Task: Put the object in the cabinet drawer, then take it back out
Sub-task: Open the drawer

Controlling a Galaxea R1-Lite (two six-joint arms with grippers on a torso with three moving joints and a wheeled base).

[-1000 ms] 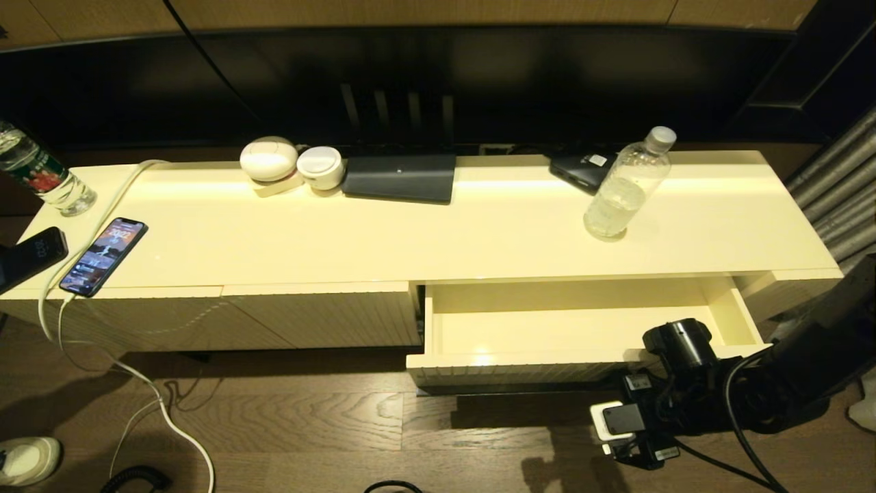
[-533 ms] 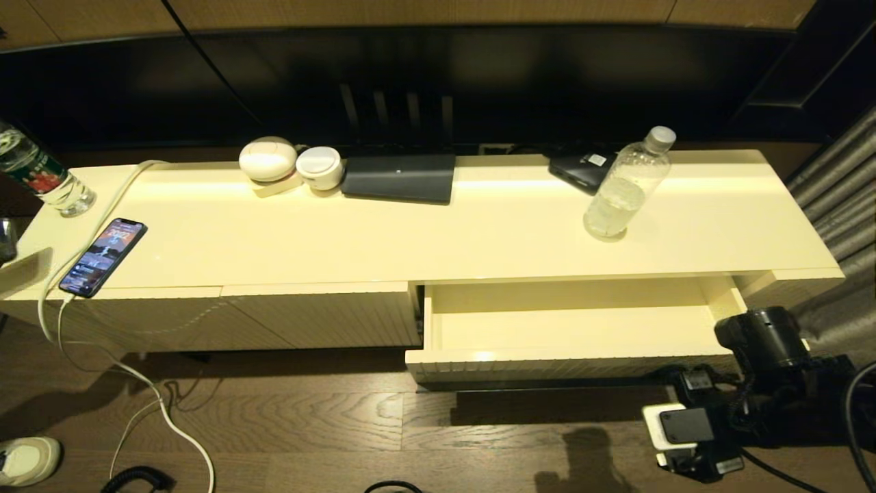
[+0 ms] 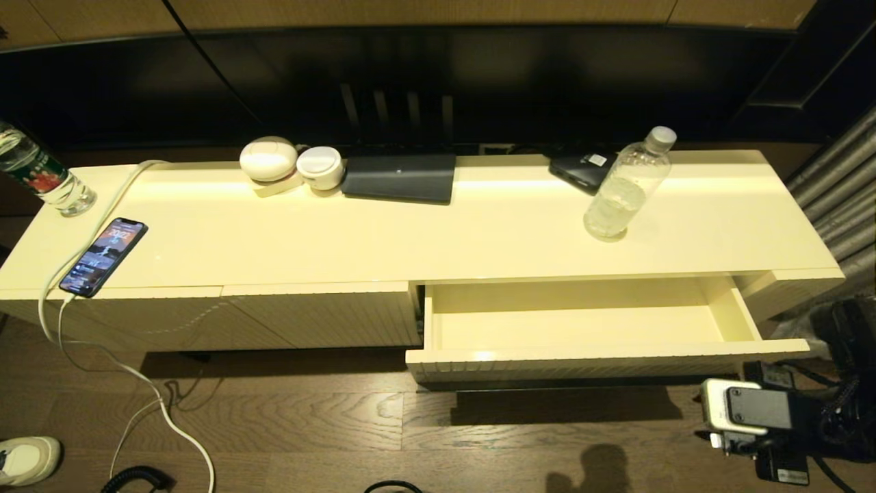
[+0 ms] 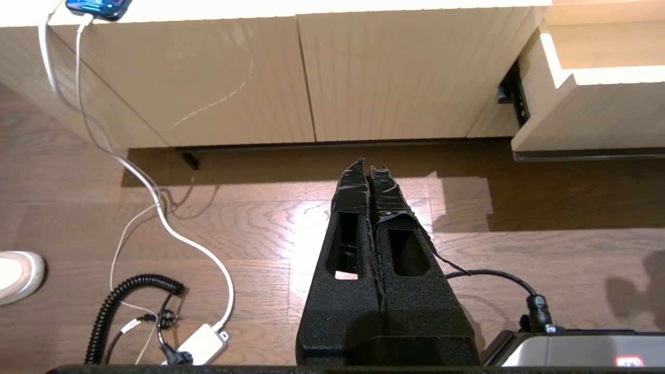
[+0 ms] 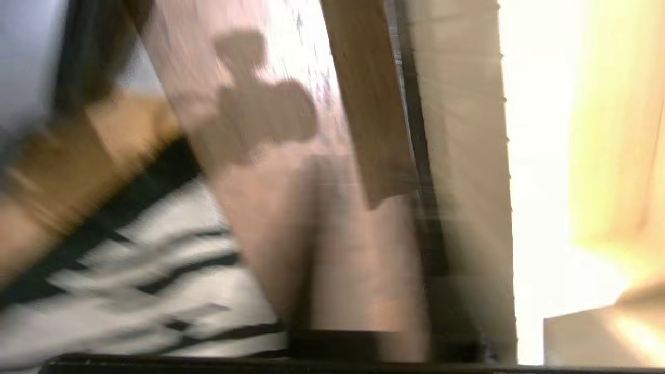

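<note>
Here, from the head view: the object (image 3: 626, 188) upright on the glossy cream cabinet top (image 3: 410, 233), toward its right end, clear and ribbed, capped in white, just behind the pulled-out cabinet drawer (image 3: 582, 359) and not inside it. Drawer wide and shallow, smooth and shiny within, finely ribbed on its front. Low at the right edge, over the brown wood-grain floor (image 3: 308, 424), the right arm (image 3: 753, 418), a dark jointed bulk with a pale boxy module, below the drawer's right corner and well apart from the object; right gripper itself not made out, open or closed impossible to tell. Farther left on the top, a flat dark box (image 3: 400, 178), two rounded white cases (image 3: 294, 164), a lit phone (image 3: 103, 256) on a white cable (image 3: 102, 205), and a labelled bottle (image 3: 37, 174) at the far left corner. Next, from the left wrist view: the left gripper (image 4: 370, 167) hanging above the floor before the closed ribbed fronts (image 4: 218, 78), its black tape-wrapped fingers (image 4: 353, 192) pressed flat together, closed on nothing, nowhere near the object. Drawer's left corner there jutting out beside those fronts, a dark slide rail behind it. A coiled black cord (image 4: 124, 301) on the floorboards. Lastly, from the right wrist view: only streaked blur, brown floor beside a pale panel, nothing of the object.
</note>
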